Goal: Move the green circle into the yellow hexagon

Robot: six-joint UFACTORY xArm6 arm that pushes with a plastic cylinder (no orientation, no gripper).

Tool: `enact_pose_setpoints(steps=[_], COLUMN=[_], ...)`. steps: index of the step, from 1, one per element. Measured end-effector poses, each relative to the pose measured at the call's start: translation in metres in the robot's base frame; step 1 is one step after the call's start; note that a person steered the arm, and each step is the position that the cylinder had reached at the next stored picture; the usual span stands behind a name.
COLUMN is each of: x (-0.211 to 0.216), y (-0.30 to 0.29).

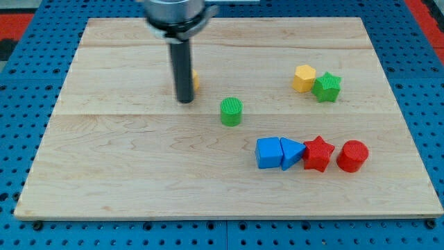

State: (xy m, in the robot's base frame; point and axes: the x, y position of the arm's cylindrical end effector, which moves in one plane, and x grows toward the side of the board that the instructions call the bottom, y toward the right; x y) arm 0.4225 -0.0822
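Note:
The green circle (231,112) stands near the middle of the wooden board. The yellow hexagon (304,78) sits toward the view's upper right, touching a green star (327,87) on its right. My tip (184,100) is on the board to the left of the green circle and slightly above it, apart from it by a small gap. A small yellow block (195,80) peeks out just right of the rod, mostly hidden behind it; its shape cannot be made out.
A row of blocks lies at the lower right: a blue cube (268,153), a blue triangle (292,152), a red star (318,153) and a red circle (352,155). The board (104,173) rests on a blue pegboard.

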Motion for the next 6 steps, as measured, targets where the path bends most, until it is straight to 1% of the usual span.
enact_pose_setpoints(steps=[1,2,3,4,5,6], x=[0.023,-0.021,-0.011,0.024,0.046,-0.003], y=[0.093,0.166,0.125,0.119,0.173,0.166])
